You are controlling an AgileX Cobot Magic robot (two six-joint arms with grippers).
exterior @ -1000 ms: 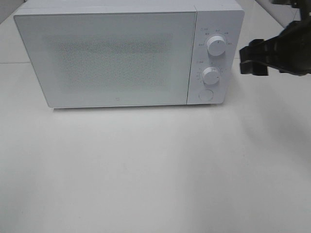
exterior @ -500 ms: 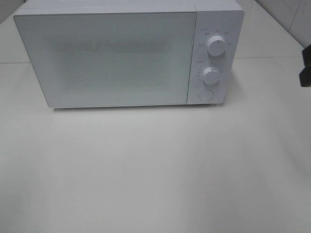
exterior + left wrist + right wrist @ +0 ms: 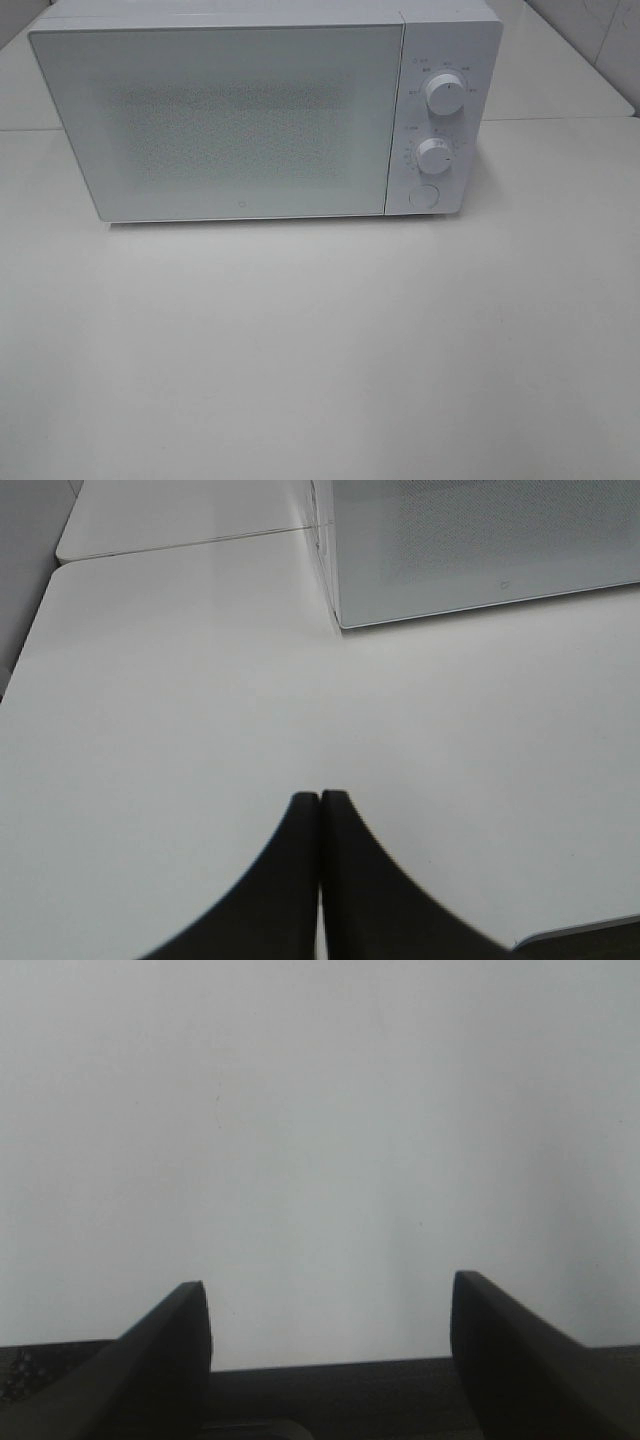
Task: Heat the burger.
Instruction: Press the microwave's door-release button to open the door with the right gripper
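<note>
Jaws touch on the left gripper [image 3: 320, 796] and stand wide on the right gripper [image 3: 328, 1282], both empty.

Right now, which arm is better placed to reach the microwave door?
Probably the left. The left tool, shut, faces the microwave door, which shows in its wrist view. The right tool, open, sees only a blank white surface.

Soft, even, slightly washed-out light fills every view, the microwave [image 3: 230, 120] casts only a faint shadow on the table [image 3: 320, 350], and the right gripper [image 3: 328, 1280] shows near-black and blurred up close.
</note>
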